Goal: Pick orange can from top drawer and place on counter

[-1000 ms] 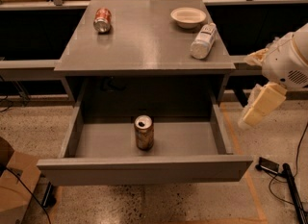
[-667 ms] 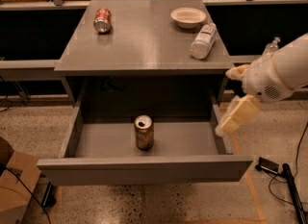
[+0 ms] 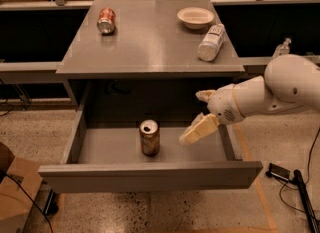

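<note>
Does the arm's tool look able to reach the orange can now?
Probably yes: the drawer is open, the can stands alone in it, and the tool hangs beside it with nothing between.

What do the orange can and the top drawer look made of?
The orange can: likely thin metal, shiny silver top, dull printed side. The top drawer: matte grey flat panels, painted metal or laminate, unclear which. The gripper, open, hangs over the drawer's right side, apart from the can.
</note>
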`<move>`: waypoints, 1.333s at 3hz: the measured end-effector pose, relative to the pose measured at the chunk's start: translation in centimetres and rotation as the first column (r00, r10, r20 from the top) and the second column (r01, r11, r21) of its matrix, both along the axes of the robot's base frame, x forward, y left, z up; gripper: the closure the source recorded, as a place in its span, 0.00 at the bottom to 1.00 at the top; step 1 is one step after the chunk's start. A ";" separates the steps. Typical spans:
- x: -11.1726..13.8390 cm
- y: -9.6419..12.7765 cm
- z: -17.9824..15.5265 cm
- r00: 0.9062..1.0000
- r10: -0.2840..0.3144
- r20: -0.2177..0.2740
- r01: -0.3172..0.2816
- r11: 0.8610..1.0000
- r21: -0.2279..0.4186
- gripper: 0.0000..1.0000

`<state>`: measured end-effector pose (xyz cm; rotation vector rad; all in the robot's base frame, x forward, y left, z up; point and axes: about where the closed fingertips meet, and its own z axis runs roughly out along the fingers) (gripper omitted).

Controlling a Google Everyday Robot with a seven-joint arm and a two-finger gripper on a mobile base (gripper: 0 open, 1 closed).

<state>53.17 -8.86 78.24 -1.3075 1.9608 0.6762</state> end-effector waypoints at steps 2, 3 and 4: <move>2.2 7.3 -9.0 0.993 -0.074 -0.095 0.085 0.989 0.119 0.00; 2.9 9.5 -11.7 0.984 -0.099 -0.146 0.119 0.984 0.135 0.00; 3.5 12.7 -12.8 0.978 -0.082 -0.190 0.117 0.976 0.184 0.18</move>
